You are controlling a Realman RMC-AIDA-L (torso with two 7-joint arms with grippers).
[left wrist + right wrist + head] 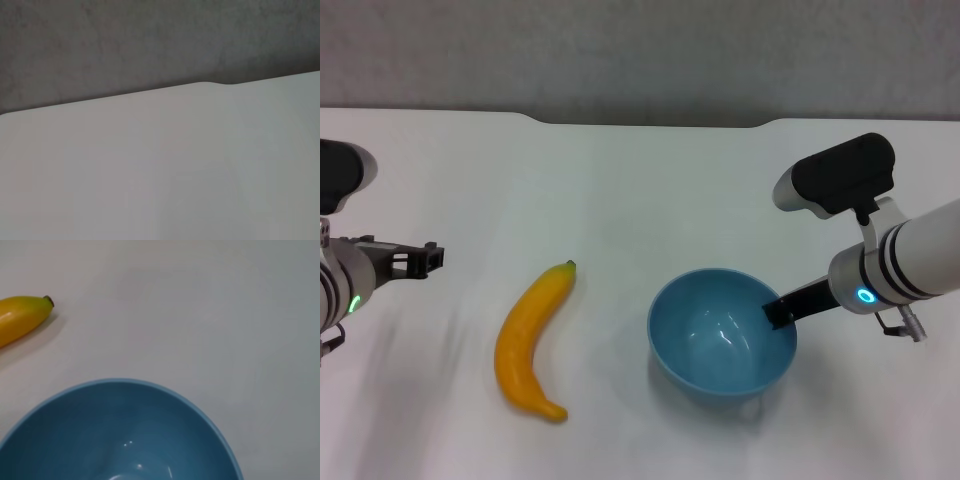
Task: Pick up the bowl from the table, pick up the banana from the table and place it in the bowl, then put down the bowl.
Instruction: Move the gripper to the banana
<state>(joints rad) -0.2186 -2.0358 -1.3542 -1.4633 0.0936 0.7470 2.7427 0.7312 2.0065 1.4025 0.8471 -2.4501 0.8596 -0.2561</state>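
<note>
A round, glossy light-blue plastic bowl (722, 333) sits on the plain white counter (640, 190). The right tool (782, 311) has a dark finger at its rim; whether it grips, I cannot tell. A curved yellow plastic banana (531, 338) lies nearby, untouched. The left tool (420, 258) waits apart, state unclear. Judging by this, grasping the bowl is underway; the banana comes next.

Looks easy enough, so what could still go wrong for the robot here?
The right gripper holds the bowl only at one point on its rim, so the glossy bowl might tilt or slip. The banana is longer than the bowl is wide, so it may overhang and tip out. The left gripper is off to the side of the banana.
</note>
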